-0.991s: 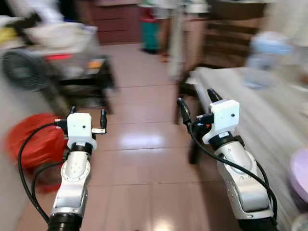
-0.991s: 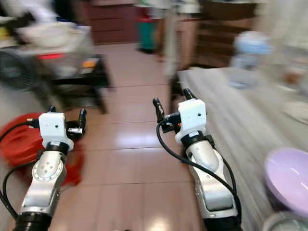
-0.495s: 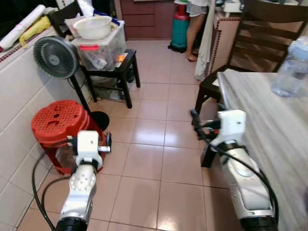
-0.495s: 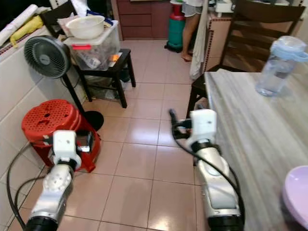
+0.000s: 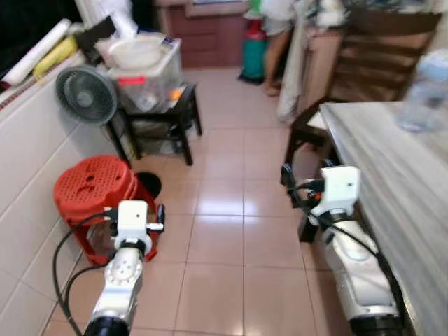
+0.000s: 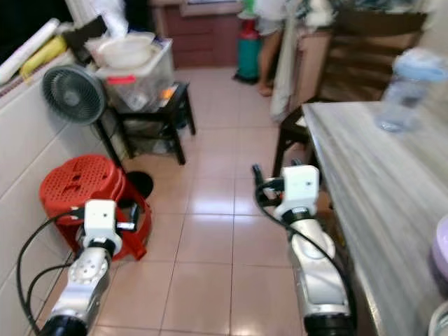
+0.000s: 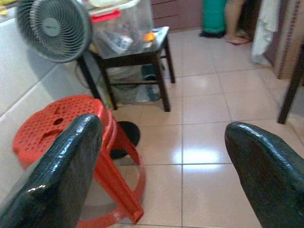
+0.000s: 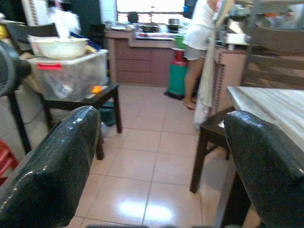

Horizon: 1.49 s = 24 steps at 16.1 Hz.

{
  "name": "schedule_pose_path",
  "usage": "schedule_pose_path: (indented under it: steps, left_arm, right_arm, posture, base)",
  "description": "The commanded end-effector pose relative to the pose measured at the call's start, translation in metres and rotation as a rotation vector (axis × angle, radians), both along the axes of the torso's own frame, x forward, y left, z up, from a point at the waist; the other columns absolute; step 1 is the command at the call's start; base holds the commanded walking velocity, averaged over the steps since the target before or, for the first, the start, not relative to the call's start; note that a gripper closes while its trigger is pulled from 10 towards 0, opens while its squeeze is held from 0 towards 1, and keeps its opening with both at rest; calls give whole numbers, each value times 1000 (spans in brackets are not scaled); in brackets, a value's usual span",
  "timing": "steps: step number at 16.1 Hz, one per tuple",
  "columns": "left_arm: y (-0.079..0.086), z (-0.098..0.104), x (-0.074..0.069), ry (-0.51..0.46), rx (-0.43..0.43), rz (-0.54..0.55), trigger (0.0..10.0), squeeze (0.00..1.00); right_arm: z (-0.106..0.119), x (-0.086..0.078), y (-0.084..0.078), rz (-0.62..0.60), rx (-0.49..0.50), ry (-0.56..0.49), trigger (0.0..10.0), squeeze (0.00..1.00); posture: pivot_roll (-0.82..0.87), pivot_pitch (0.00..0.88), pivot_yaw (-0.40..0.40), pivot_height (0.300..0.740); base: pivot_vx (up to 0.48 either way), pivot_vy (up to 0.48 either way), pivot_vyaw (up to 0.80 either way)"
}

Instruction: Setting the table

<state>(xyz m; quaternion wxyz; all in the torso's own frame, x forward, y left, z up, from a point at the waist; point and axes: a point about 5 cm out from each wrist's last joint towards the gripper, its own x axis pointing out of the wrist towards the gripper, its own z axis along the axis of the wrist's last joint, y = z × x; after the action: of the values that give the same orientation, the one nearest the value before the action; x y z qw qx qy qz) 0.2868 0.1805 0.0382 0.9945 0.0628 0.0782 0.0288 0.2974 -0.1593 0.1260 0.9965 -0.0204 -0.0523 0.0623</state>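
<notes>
Nearest us, both our arms reach forward over the tiled floor (image 5: 231,231), carrying nothing. Our left gripper (image 5: 134,209) hangs over the floor beside the red stool (image 5: 94,183), its jaws apart, as the left wrist view shows. Our right gripper (image 6: 276,179) hovers off the table's near-left edge, jaws likewise spread wide, probably kept ready for a first pick.

Along our right runs the table (image 6: 378,161), its grey top mostly bare. At its near edge a purple bowl's (image 6: 441,252) rim peeks in, with another bowl's rim just nearer us. Toward the far end stands a water bottle (image 6: 402,87), and a dark chair (image 5: 311,129) is tucked at the table's far-left corner.

Farther off, a fan (image 5: 85,94) and a storage bin (image 5: 147,73) on a low black stand line the left wall, and a person (image 6: 269,42) stands at the back. We judge the setting barely begun.
</notes>
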Motion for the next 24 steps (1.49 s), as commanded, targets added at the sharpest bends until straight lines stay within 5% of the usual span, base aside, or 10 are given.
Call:
schedule_pose_path:
  steps: [1, 12, 14, 20, 23, 24]
  left_arm:
    - [9, -1, 1, 6, 19, 13, 10000, 0]
    - [8, -47, -18, 227, 33, -12, 10000, 0]
    - [9, -60, -29, 294, 30, -33, 10000, 0]
    - [15, -93, -66, 517, 58, -36, 10000, 0]
    - [15, -106, -84, 613, 58, -53, 10000, 0]
    - [15, -112, -94, 666, 47, -45, 10000, 0]
  right_arm:
    - [-4, 2, 9, 15, 10, 20, 10000, 0]
    - [-73, -1, -7, -38, -88, 265, 10000, 0]
    - [-89, -7, -6, 52, -48, 303, 10000, 0]
    - [-143, -25, 2, 110, -179, 607, 10000, 0]
    - [-155, -33, 0, 73, -193, 685, 10000, 0]
    - [-162, -39, -3, 21, -127, 734, 10000, 0]
  posture:
    - [-195, 18, 51, 740]
    - [-183, 11, 41, 740]
    - [-171, 9, 35, 740]
    - [-104, 0, -35, 740]
    - [-75, 0, -45, 740]
    - [-70, 0, -41, 740]
  base:
    - [0, 480, 0]
    - [0, 383, 0]
    - [0, 0, 0]
    - [0, 0, 0]
    - [0, 0, 0]
    - [0, 0, 0]
